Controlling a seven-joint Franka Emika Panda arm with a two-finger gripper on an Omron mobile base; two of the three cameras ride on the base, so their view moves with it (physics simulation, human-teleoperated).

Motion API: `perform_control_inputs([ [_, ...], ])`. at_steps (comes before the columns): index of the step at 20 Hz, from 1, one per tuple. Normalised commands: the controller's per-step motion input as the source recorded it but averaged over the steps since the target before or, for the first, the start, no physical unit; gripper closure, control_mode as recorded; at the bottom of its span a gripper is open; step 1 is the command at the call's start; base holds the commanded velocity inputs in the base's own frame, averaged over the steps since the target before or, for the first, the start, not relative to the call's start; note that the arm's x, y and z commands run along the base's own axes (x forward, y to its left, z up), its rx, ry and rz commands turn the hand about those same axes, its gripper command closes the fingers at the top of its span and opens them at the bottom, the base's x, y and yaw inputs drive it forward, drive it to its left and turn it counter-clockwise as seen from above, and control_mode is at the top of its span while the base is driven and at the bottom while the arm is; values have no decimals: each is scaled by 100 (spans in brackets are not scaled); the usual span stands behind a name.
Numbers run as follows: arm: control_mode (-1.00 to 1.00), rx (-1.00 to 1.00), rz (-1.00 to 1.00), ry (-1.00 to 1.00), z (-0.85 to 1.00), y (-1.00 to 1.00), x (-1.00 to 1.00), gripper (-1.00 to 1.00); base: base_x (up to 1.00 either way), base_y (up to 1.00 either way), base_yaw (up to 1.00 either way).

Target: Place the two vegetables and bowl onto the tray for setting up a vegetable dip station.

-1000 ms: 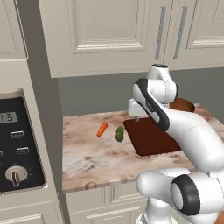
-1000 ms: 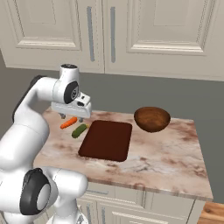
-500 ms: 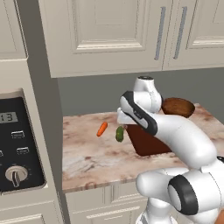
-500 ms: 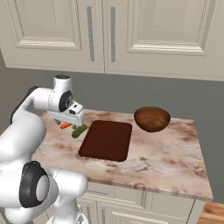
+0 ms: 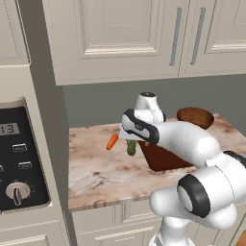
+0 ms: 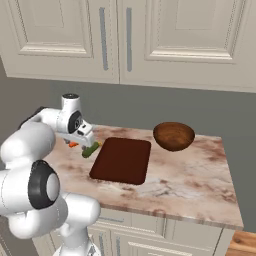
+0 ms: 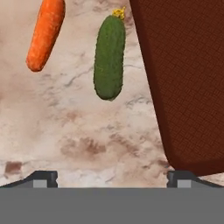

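Fingers (image 7: 112, 177) spread wide, empty, above marbled bench (image 7: 65, 131). Small dark green oblong cucumber (image 7: 109, 57) lies just left of flat dark reddish-brown rectangular tray (image 7: 183, 78), beside tapered orange carrot (image 7: 46, 33). Cucumber likely light, stiff, slick; grip mid-body across width.

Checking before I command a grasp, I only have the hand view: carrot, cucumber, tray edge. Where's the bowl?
Observer: The bowl sits on the counter beyond the tray's far right corner, not on it.
Operator: Anything on the tray?
Observer: No, its whole surface is bare in the right base view.
Operator: How high is the gripper?
Observer: The gripper hangs open just above the cucumber, with the carrot to its left, not touching either.
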Motion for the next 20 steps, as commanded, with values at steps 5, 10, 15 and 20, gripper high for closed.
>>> perform_control_inputs([
  [5,-100,0,0,0,-36,1,45,-100,0,0,0],
  [10,-100,0,0,0,-35,0,40,-100,0,0,0],
  [15,-100,0,0,0,-34,0,45,-100,0,0,0],
  [20,-100,0,0,0,-26,0,39,-100,0,0,0],
])
